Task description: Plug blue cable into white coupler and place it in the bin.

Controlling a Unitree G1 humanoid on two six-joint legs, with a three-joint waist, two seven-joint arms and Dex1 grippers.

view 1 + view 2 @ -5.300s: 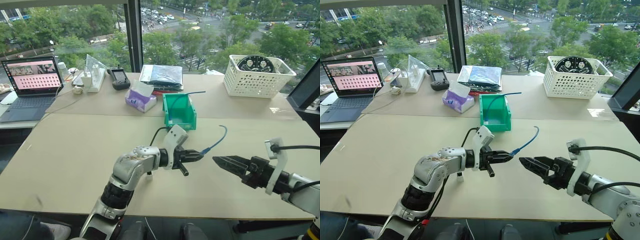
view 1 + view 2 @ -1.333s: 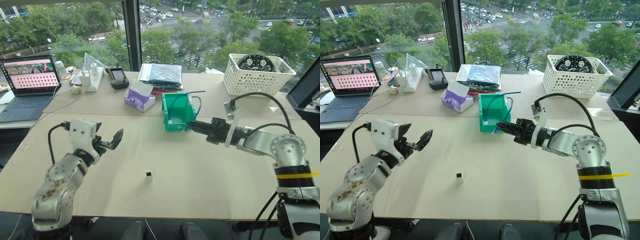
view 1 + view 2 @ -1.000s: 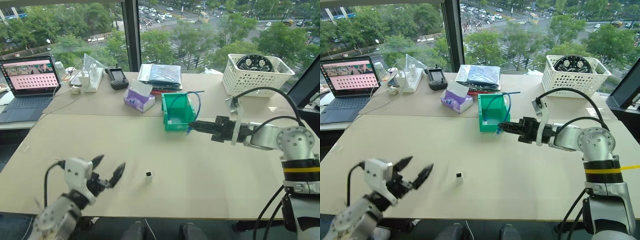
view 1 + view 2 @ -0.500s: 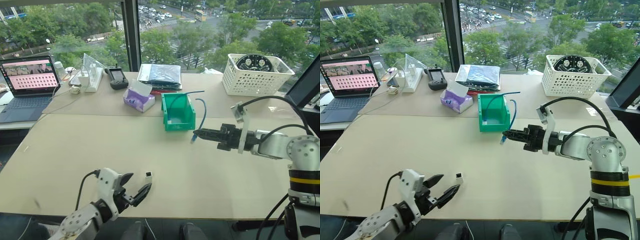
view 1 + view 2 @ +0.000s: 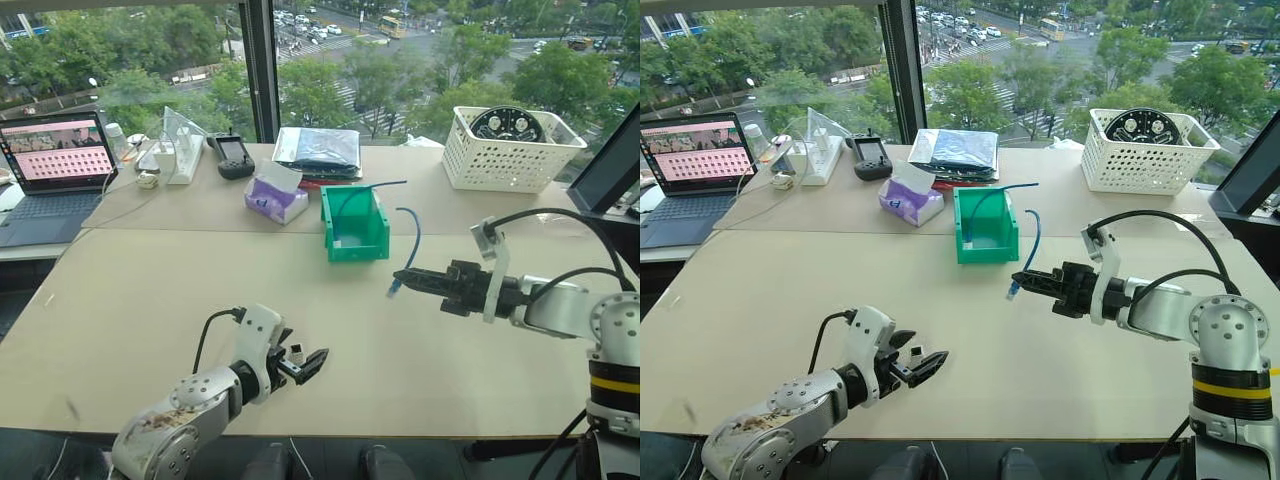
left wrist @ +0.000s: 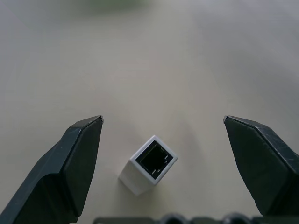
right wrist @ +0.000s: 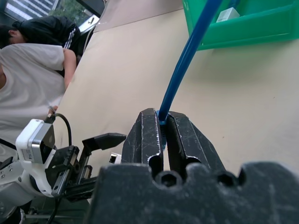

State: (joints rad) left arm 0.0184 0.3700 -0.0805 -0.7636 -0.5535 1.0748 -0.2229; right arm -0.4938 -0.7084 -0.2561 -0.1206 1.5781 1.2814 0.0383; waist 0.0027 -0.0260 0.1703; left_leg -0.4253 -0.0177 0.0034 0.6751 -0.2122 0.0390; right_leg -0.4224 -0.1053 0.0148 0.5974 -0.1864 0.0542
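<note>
Above the table, left gripper [image 6: 161, 140] spread wide around white coupler [image 6: 147, 164]; right gripper [image 7: 161, 126] clamped on blue cable [image 7: 187, 56].

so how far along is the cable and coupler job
Early on. Done: the right gripper is shut on the blue cable, holding it above the table near the green bin. In hand: the left gripper is open around the white coupler, which stands on the table, not yet gripped. Left: grasp the coupler, plug the cable in, and put it in the bin.
</note>
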